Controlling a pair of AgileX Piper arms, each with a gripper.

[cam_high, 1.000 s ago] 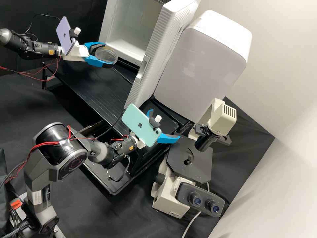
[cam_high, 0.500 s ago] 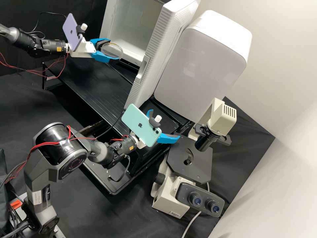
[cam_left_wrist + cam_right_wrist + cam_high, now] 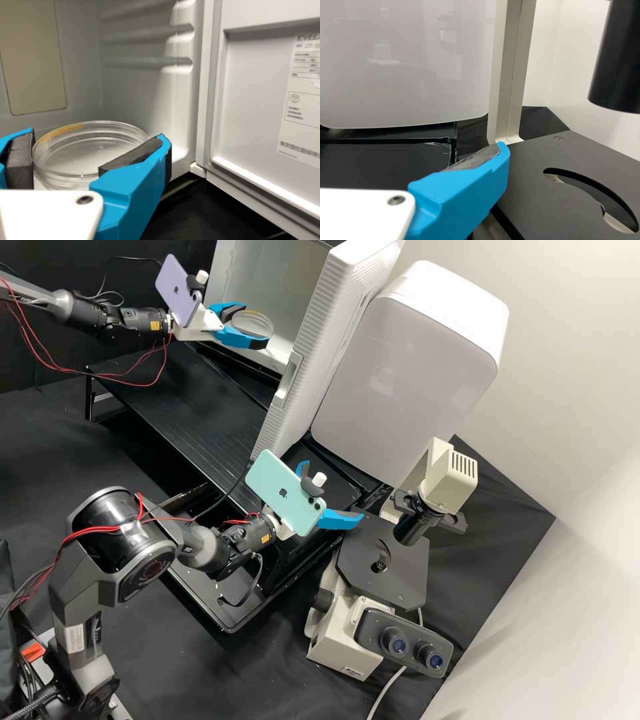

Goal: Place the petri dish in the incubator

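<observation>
Two dark grey arms work over a black tabletop [image 3: 180, 407], a ribbed raised deck set on black cloth [image 3: 167, 667]. A plain pale wall [image 3: 573, 373] closes the room on the far side. On the deck stands a white incubator [image 3: 267, 287], its ribbed door [image 3: 320, 340] swung wide open. Moulded shelf ledges [image 3: 145, 62] run along its inner side wall. A printed label [image 3: 302, 100] is fixed to the inner face of the door. Just beside the door stands a white box-shaped housing [image 3: 413, 367]. In front of the housing is a microscope [image 3: 373, 633] with a black stage [image 3: 560, 170].

The petri dish [image 3: 87, 147] is a clear, round, shallow dish, held level at the open mouth of the incubator, over the front edge of the chamber floor. Whether it touches that floor cannot be told. The left claw [image 3: 255, 325] is clenched around the dish from both sides. Its dark pads [image 3: 132, 156] press the dish's rim, which lies between the two blue fingers.

The right claw [image 3: 357, 515] hangs well apart from the dish, near the back edge of the microscope stage. It holds nothing visible. It is released.
</observation>
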